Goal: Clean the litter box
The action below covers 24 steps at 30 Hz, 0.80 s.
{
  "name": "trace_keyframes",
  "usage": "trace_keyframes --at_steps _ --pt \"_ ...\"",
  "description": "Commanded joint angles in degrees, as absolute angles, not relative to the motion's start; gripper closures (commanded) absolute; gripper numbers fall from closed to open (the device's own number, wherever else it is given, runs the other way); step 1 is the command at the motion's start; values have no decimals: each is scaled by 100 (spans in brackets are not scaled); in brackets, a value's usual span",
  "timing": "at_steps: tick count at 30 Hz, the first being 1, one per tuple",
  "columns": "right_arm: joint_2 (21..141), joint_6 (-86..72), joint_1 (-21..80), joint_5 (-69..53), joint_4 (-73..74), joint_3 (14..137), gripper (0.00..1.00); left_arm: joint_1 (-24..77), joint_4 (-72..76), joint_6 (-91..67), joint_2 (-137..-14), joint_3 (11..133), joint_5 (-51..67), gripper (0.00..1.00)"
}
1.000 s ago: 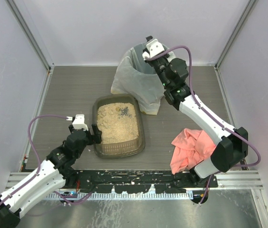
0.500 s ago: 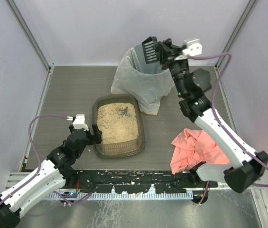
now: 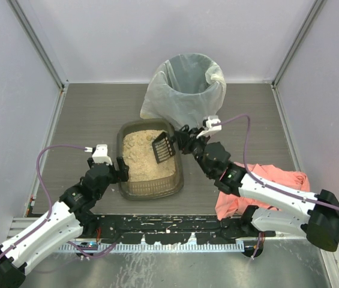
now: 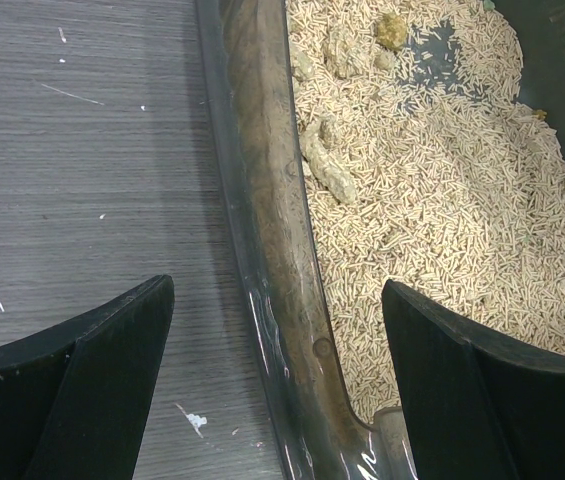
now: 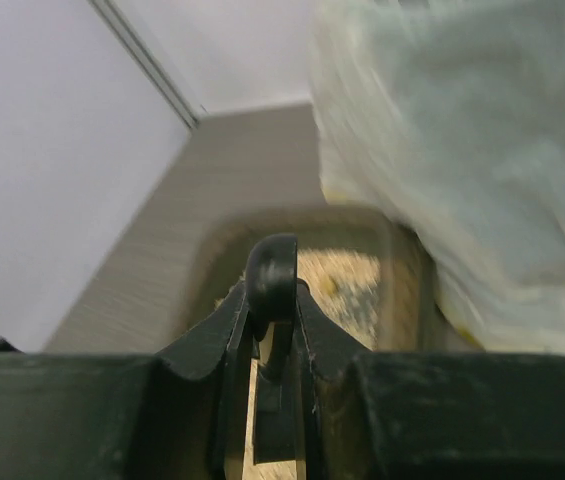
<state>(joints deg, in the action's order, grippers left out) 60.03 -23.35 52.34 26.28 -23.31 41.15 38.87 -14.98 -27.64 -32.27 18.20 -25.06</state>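
Observation:
The litter box (image 3: 151,189), a dark translucent tray of tan pellets, lies mid-table. My left gripper (image 3: 123,170) is open and straddles the box's left rim (image 4: 272,250): one finger is over the table and the other over the pellets, touching nothing. Pale clumps (image 4: 327,172) lie in the litter ahead of it. My right gripper (image 3: 183,139) is shut on the handle of a black slotted scoop (image 3: 164,147). The scoop's head hangs over the box's far right part. In the right wrist view the round handle end (image 5: 272,268) sits clamped between the fingers, with litter (image 5: 347,280) blurred beyond.
A tall round bin lined with a white bag (image 3: 187,84) stands just behind the box, and its bag (image 5: 462,150) fills the right of the right wrist view. A pink cloth (image 3: 241,192) lies at the front right under the right arm. Walls enclose the table.
My right arm has swung down from above the bin to the litter box, carrying the scoop. The left arm has not moved.

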Motion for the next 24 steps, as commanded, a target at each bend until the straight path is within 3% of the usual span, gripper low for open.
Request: trace_keyframes --at_steps 1,5,14,24 --pt "6113 -3312 5379 3509 -3344 3566 95 3900 -1240 -2744 -3199 1977 -2523 13" --pt "6539 -3588 5455 3509 -3545 3455 89 3900 -1230 -2734 -3225 1985 -2493 13" --pt "6899 -3990 5458 3440 -3539 3231 64 3894 -1240 -2742 -3195 1973 -2519 13" --pt "6303 -3447 5457 3737 -2600 3136 40 3898 -1261 -2750 -3195 1978 -2541 13"
